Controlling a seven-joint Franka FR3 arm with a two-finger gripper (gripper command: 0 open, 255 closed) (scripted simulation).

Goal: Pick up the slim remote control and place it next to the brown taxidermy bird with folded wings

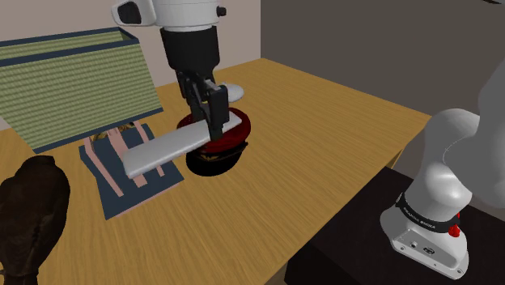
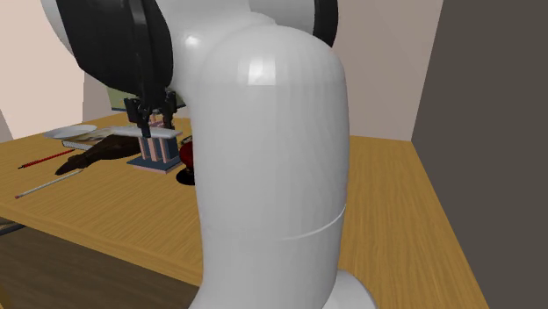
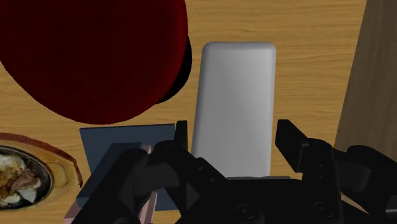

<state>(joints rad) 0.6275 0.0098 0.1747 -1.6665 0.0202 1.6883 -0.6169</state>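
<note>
The slim remote is a long pale grey slab held level above the wooden table. My gripper is shut on it near one end, and the rest sticks out toward the shoulder view's left. In the wrist view the remote sits clasped between my gripper's two black fingers. The dark brown bird stands at the shoulder view's lower left, well apart from the remote. In the second exterior view the bird shows to the left of my gripper.
A dark red domed object on a black base sits beside the remote. Beside it lies a blue mat with pink stripes, and behind that leans a green striped panel. A dish of food, a white plate and a red stick lie further off.
</note>
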